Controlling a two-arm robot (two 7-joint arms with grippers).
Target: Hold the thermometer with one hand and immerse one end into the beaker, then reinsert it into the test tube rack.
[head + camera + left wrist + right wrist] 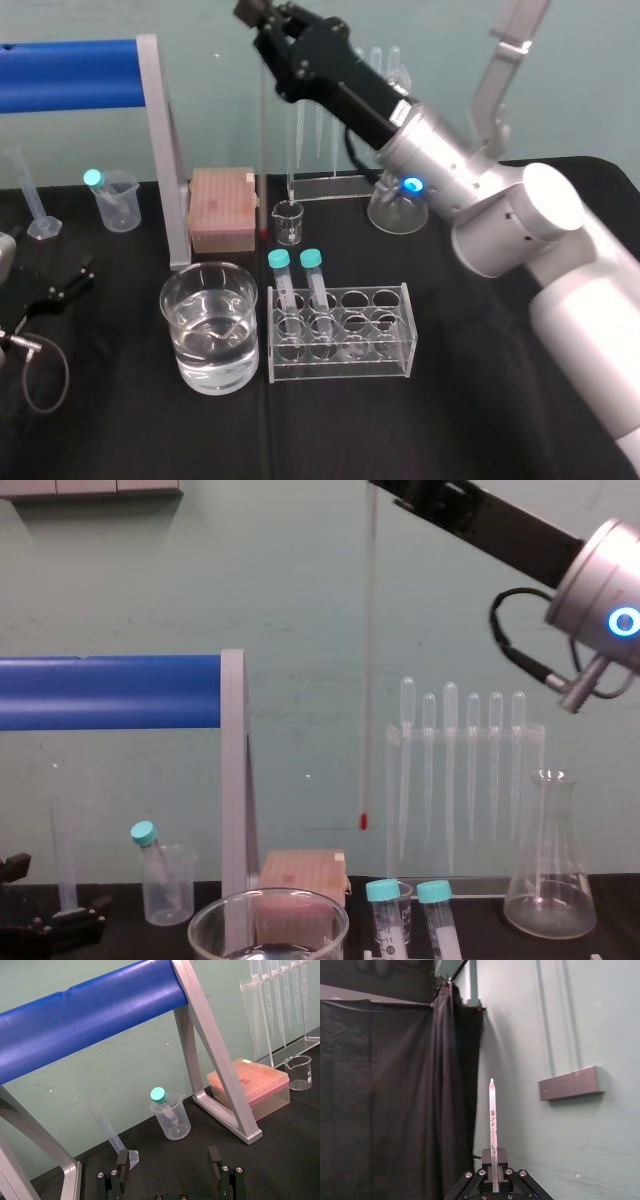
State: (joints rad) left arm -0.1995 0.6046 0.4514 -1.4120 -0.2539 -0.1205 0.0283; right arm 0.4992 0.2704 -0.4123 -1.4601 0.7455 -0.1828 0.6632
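Note:
My right gripper (258, 14) is raised high above the back of the table, shut on the top of the thermometer (368, 680). The thin glass rod hangs straight down, and its red tip (364, 822) stays well above the table, behind the beaker. In the right wrist view the thermometer (493, 1130) stands clamped between the fingers (501, 1156). The beaker (210, 325), wide and holding water, stands front left of the clear test tube rack (340, 335), which carries two teal-capped tubes. My left gripper (169, 1159) is parked low at the far left, open with nothing between its fingers.
A blue bar on a grey frame (165, 150) stands left of a pink tip box (222, 208). A small glass beaker (288, 221), a pipette stand (460, 770) and a conical flask (550, 855) line the back. A cloudy plastic beaker (172, 1117) and a measuring cylinder (107, 1127) sit far left.

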